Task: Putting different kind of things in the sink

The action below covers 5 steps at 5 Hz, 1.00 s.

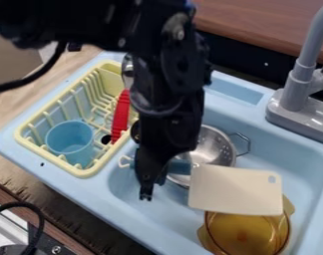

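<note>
The light-blue toy sink (306, 172) spans most of the camera view, its deep basin at right and centre and a raised ledge at left, beside a wooden counter (11, 114). The black robot arm (171, 69) enters from the top left, and its gripper (145, 194) hangs, pointing down, over the left part of the basin; it is clamped on the handle of a cleaver. The pale-yellow dish rack (84, 173) rests on the ledge. The grey faucet (297, 89) stands at the basin's far right corner. Among the things in the sink, an amber see-through pot (244, 235) lies nearest the viewer; a metal colander (217, 149), its wire handle toward the right, sits farther back. A cream cleaver blade (236, 190), with a hole near one corner, is held above them by the gripper, overlapping the edges of both. In the rack, a light-blue cup (72, 142) occupies the near left portion, and a long red handle (121, 117) slants along the side toward the basin. The smallest parts are the cleaver's light-blue handle (179, 167) just right of the gripper, in front of the colander, and a pale looped piece (126, 161) just left of it.
</note>
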{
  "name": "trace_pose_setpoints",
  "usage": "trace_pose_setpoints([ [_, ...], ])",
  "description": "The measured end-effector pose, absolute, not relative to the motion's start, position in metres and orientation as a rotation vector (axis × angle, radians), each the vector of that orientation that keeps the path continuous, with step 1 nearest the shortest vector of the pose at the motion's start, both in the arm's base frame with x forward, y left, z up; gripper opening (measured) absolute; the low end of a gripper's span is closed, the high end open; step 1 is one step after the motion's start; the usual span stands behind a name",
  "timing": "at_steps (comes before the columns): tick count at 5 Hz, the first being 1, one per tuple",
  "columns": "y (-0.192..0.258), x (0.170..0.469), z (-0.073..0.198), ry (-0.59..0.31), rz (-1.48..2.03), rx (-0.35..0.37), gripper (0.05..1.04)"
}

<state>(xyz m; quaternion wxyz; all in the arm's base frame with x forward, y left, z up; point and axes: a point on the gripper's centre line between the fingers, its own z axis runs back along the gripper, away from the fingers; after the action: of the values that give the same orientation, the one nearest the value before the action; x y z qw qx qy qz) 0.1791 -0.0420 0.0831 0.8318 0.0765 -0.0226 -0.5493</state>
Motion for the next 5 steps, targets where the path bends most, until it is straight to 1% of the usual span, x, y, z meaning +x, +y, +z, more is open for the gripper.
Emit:
trace_pose_setpoints([
  [1, -0.045, 0.183, 0.072, -0.007, -1.159, 0.217, 0.231],
  [2, -0.048, 0.194, 0.067, 0.072, -1.069, 0.259, 0.231],
  [3, -0.052, 0.197, 0.062, 0.16, -1.036, 0.324, 0.231],
  [4, -0.053, 0.194, 0.061, 0.19, -1.067, 0.347, 0.231],
  [5, -0.05, 0.189, 0.069, 0.13, -1.116, 0.324, 0.231],
])
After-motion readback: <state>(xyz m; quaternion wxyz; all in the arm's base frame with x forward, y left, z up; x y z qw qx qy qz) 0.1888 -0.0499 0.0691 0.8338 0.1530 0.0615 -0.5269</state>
